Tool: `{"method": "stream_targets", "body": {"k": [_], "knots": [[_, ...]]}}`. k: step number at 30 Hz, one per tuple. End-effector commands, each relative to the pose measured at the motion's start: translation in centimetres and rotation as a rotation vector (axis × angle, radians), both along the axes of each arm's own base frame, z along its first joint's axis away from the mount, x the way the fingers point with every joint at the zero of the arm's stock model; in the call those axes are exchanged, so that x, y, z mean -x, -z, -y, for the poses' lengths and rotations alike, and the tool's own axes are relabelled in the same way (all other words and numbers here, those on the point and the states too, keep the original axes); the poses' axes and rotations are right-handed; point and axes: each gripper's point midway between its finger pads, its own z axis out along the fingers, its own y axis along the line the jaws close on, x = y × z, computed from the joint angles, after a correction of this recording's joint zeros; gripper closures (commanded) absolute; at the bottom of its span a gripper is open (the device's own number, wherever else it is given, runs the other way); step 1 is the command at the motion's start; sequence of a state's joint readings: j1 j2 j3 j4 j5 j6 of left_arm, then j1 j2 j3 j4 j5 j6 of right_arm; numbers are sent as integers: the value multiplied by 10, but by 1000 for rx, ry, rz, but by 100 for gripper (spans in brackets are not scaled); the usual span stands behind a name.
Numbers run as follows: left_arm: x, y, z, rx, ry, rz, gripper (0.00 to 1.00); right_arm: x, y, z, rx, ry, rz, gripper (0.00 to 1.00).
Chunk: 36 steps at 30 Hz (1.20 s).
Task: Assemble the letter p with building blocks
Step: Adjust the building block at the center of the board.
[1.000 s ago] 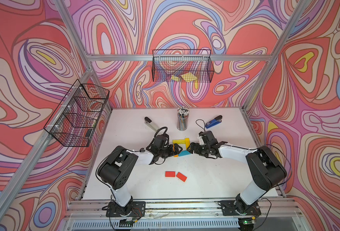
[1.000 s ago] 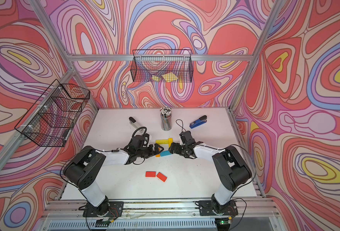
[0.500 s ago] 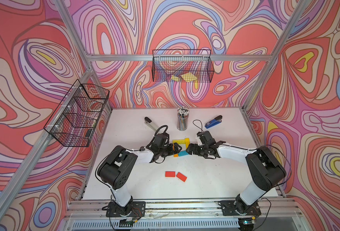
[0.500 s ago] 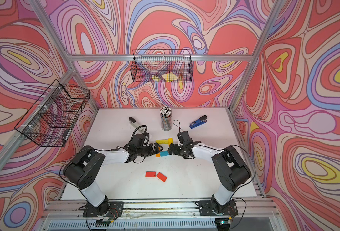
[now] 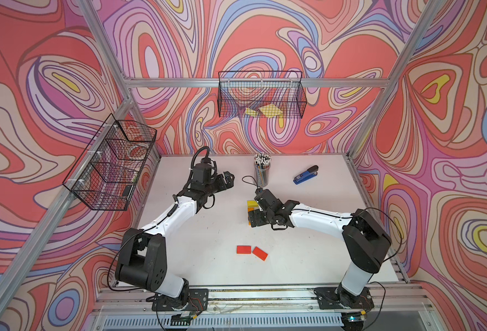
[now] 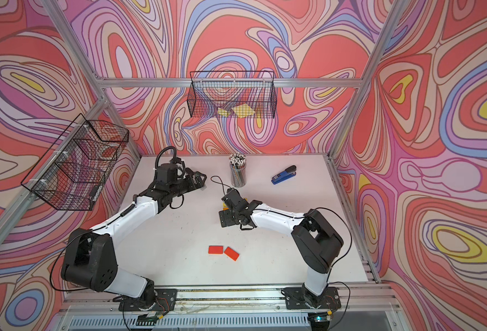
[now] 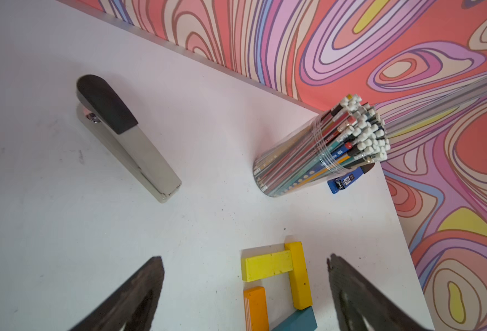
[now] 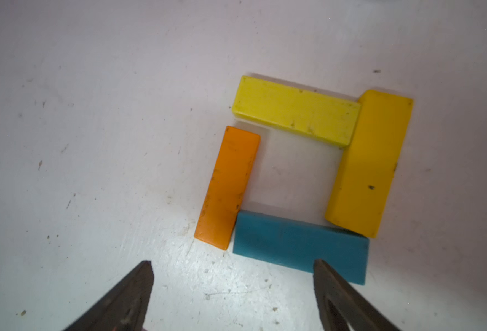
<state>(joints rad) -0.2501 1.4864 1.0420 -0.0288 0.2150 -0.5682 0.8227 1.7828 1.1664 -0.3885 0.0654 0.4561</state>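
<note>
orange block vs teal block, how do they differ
The orange block runs at a right angle to the teal block, its long side against the teal block's end. The orange block looks narrower than the teal block. The orange block stands clear of the yellow blocks; the teal block touches one. Both lie flat.

Six building blocks are counted. Four are seen just ahead of the right gripper (image 8: pixel 233 263): one lemon yellow block (image 8: pixel 295 110), one deeper yellow block (image 8: pixel 369 162), one orange block (image 8: pixel 228 186) and one teal-blue block (image 8: pixel 296 246). Two red blocks (image 5: pixel 243 249) (image 5: pixel 260 253) are found well behind both grippers, towards the arm bases.

Two staplers are counted ahead of the left gripper (image 7: pixel 244 258): one grey stapler (image 7: pixel 127 137) and one blue stapler (image 5: pixel 305 174). One pencil cup (image 5: pixel 261 172) is seen between them.

Two wire baskets are counted, a rear basket (image 5: pixel 302 97) and a side basket (image 5: pixel 107 166). Two paper notes (image 5: pixel 250 111) (image 5: pixel 271 111) are counted in the rear one.
</note>
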Motion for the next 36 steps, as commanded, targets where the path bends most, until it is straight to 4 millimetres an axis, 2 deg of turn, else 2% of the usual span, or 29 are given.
{"method": "stream_targets", "body": {"k": [1,10,15,22,27,36], "knots": [[13,10,-18,-45,-22,-49,7,13,5,-11,-8,-21,-46,10],[23,10,-28,-16,-38,-53,7,39,12,-36,-78,-74,-142,10],[23,10,-35,-12,-58,-49,7,47,21,-45,-104,-89,-181,10],[18,-1,-55,23,-99,-25,7,46,28,-53,-121,-92,-202,10],[19,-1,-58,22,-106,-26,7,44,36,-57,-121,-89,-213,10],[17,4,-58,31,-105,-36,7,29,42,-53,-74,-52,-194,10]]}}
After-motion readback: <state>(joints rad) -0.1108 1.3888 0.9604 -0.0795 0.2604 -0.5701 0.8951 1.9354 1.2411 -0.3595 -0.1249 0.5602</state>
